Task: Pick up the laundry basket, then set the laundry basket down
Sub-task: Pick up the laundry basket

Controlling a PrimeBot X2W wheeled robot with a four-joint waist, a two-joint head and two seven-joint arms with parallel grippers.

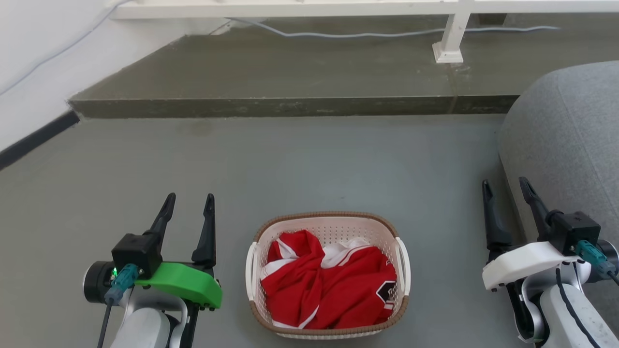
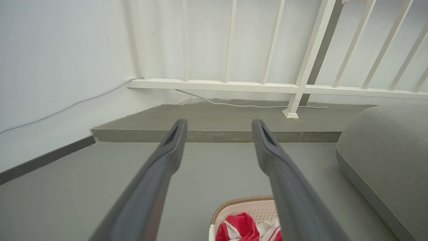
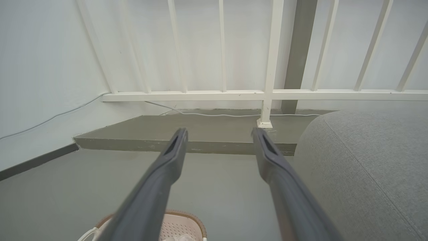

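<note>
The laundry basket, cream-white with a brown woven-look rim and white side handles, sits on the grey floor at the bottom centre of the head view, with red and white clothing inside. My left gripper hangs open to the basket's left, apart from it, nothing between its fingers. To the basket's right my right gripper is open too, close to the grey sofa. The left wrist view catches the laundry basket at its lower edge beneath the left gripper. In the right wrist view the laundry basket peeks below the right gripper.
A grey sofa bulges in on the right, beside my right arm. A raised concrete step crosses the floor ahead, with a white railing and a loose cable on it. A white wall runs along the left.
</note>
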